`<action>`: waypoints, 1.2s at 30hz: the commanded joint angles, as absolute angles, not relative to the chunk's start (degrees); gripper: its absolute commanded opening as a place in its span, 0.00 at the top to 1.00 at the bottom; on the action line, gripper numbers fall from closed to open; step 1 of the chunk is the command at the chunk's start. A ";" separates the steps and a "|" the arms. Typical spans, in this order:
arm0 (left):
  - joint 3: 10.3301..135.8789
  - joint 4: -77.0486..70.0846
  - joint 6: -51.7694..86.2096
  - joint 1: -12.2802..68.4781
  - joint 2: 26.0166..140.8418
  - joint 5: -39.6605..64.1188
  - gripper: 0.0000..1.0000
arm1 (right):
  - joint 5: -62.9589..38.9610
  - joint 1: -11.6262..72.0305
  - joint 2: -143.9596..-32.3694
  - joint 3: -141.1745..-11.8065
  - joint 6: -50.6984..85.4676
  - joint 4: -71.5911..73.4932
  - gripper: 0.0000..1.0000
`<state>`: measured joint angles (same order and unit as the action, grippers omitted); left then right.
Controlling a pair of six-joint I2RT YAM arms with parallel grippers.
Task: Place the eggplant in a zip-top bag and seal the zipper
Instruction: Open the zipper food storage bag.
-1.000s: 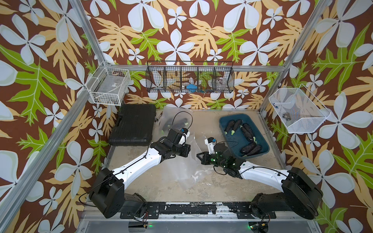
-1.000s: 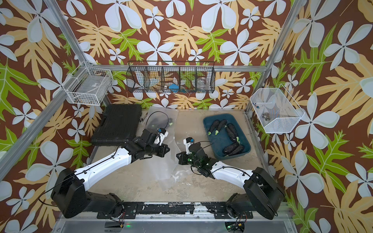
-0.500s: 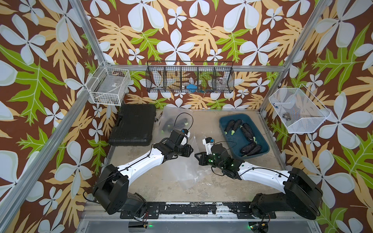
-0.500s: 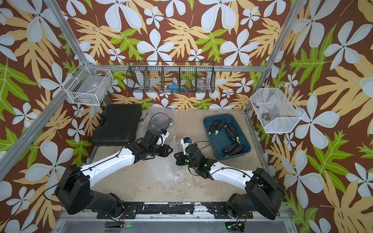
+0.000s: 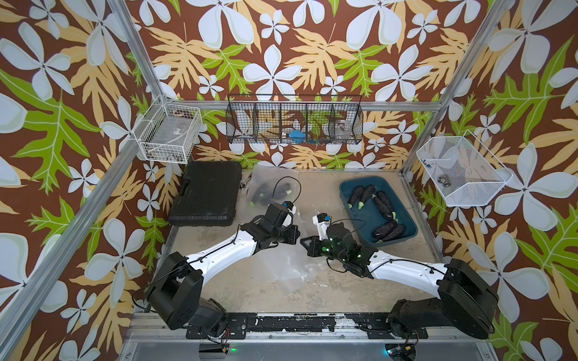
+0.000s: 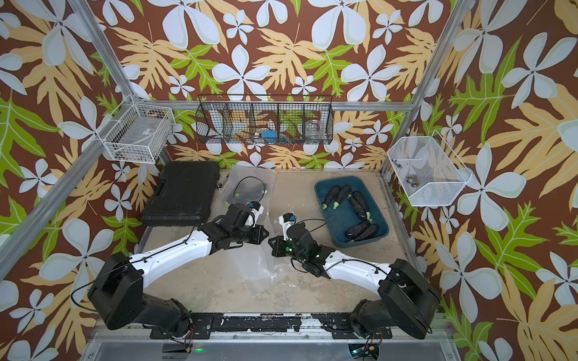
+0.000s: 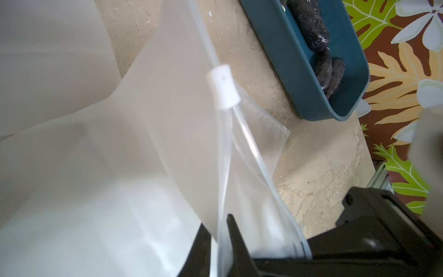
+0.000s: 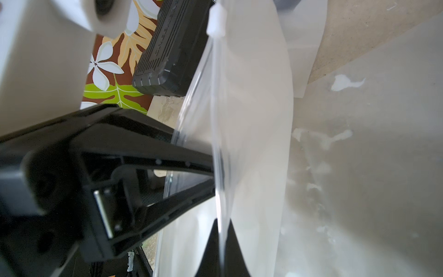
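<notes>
Bag at tabletop centre, zipper edge lifted. Left hand and right hand both pinch it. Eggplants in bin, 2 o'clock.

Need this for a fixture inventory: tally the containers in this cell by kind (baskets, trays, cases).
White wire baskets: 2
Black wire basket: 1
Blue tray: 1
Black case: 1
Total: 5
</notes>
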<state>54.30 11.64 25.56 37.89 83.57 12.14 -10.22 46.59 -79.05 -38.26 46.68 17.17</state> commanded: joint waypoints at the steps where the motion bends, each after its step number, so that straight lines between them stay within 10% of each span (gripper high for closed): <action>1: 54.06 12.44 24.74 37.88 82.85 9.55 1.00 | -8.26 46.50 -77.91 -37.97 46.51 17.86 1.00; 14: 58.79 19.46 19.65 38.19 85.85 10.85 1.00 | -9.36 43.24 -83.04 -36.16 43.92 16.26 0.96; 29: 64.94 21.82 17.19 38.92 93.75 10.04 1.00 | -20.77 34.83 -71.56 -38.93 34.56 10.09 0.42; 36: 66.71 21.87 16.87 38.85 94.57 11.37 1.00 | -0.10 23.55 -67.05 -43.16 34.86 -8.41 0.37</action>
